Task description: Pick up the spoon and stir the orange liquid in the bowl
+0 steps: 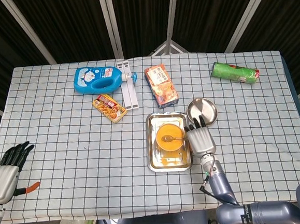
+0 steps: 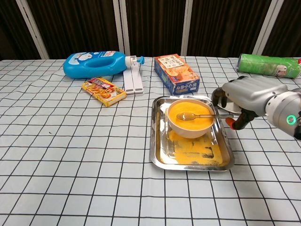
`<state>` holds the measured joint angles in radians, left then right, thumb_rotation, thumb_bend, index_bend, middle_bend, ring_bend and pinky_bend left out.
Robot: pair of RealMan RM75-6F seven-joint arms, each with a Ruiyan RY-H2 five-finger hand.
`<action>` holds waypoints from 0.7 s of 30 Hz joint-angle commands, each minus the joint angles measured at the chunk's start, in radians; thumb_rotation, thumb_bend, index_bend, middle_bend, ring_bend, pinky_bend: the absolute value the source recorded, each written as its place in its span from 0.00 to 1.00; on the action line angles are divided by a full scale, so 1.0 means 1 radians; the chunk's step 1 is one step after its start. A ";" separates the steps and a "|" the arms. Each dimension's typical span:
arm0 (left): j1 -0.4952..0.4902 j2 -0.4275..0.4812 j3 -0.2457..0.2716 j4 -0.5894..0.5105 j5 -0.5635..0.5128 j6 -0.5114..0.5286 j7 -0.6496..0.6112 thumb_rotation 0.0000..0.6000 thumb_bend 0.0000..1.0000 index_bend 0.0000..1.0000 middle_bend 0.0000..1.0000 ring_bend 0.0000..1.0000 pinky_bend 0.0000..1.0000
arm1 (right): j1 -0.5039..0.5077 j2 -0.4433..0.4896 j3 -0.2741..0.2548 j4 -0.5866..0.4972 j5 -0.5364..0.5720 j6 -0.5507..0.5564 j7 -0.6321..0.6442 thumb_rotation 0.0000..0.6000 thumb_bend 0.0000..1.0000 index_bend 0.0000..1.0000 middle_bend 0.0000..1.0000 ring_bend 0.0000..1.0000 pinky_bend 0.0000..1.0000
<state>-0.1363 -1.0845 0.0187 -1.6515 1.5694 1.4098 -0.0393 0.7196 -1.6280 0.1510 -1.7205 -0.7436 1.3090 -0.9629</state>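
A white bowl (image 2: 190, 126) of orange liquid (image 1: 168, 134) stands in a steel tray (image 2: 162, 155) near the table's middle. The metal spoon (image 2: 187, 116) lies in the liquid, its handle pointing right over the bowl's rim. My right hand (image 2: 251, 96) hovers just right of the bowl, fingers curved down and the orange-tipped thumb (image 2: 231, 123) below the handle's end; I see no grip on it. From the head view, the right hand (image 1: 200, 139) sits beside the tray's right edge. My left hand (image 1: 3, 175) hangs spread at the table's near left corner, holding nothing.
A small steel dish (image 1: 203, 110) lies right behind my right hand. Further back are an orange food box (image 2: 177, 73), a blue bottle (image 2: 94, 63), a white clip-like bar (image 2: 133, 77), a yellow snack pack (image 2: 103, 91) and a green can (image 2: 268, 65).
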 commanded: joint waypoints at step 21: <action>0.000 -0.001 0.002 0.000 -0.001 0.001 0.004 1.00 0.00 0.00 0.00 0.00 0.00 | -0.001 -0.026 0.030 0.066 0.000 -0.010 0.051 1.00 0.51 0.28 0.31 0.09 0.00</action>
<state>-0.1364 -1.0852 0.0202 -1.6518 1.5680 1.4103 -0.0357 0.7167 -1.6526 0.1783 -1.6555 -0.7455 1.2998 -0.9117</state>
